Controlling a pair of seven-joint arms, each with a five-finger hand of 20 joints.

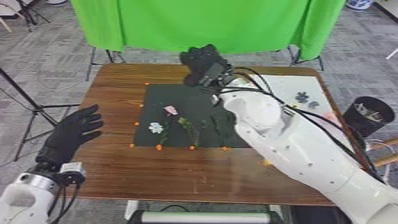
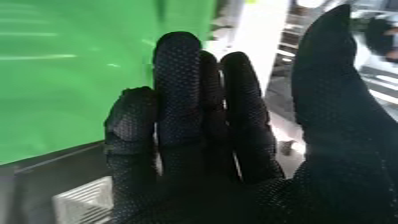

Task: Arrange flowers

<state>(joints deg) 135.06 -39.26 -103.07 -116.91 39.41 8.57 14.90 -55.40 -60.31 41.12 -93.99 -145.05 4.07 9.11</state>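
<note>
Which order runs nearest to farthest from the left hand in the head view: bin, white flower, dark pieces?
1. White flower, left on dark mat.
2. Dark pieces, right, on white sheet.
3. Bin, off table's right edge.

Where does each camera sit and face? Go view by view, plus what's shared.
Head view: on the robot's head, facing forward-down at the brown wooden table; shows black-gloved left robot hand, right robot hand, white arms.
Right wrist view: on that arm's wrist, facing past the right robot hand's fingers to the green cloth.
Both share the right robot hand and green cloth.
</note>
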